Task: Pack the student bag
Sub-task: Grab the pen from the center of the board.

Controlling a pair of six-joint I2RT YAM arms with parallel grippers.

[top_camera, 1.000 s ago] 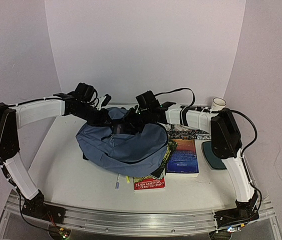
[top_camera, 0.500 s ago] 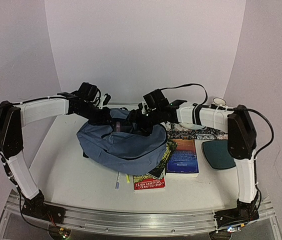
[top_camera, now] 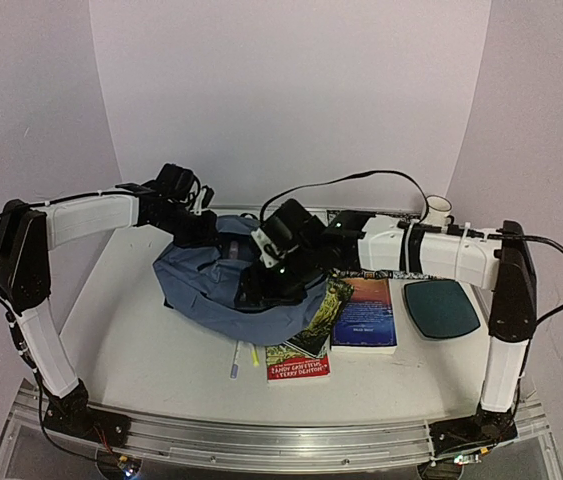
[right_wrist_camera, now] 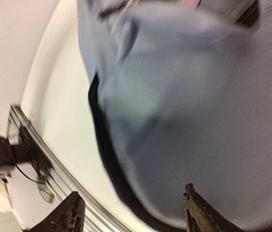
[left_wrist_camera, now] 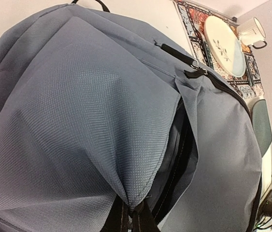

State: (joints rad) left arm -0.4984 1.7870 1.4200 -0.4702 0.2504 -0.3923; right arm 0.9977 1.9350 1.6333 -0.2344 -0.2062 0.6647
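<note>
- The bag (top_camera: 211, 295) lies slumped mid-bench (top_camera: 131, 340), its zip gaping.
- My left fingers (left_wrist_camera: 120, 221) are clamped on a pinch of fabric at the bag's far edge, holding the mouth up.
- My right fingers (right_wrist_camera: 71, 215) stand apart over the bag's front, holding nothing.
- I judge this the opening step. Next I need to fetch a book (top_camera: 364, 312) from right of the bag and slide it into the mouth.

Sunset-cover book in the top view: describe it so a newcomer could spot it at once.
Find the big slate-blue student bag in the middle of the view. Between it and the dark oval pad to its right, the sunset-cover book lies flat. Its cover shades from blue to orange-red, unlike the red-banded book lower left of it.
</note>
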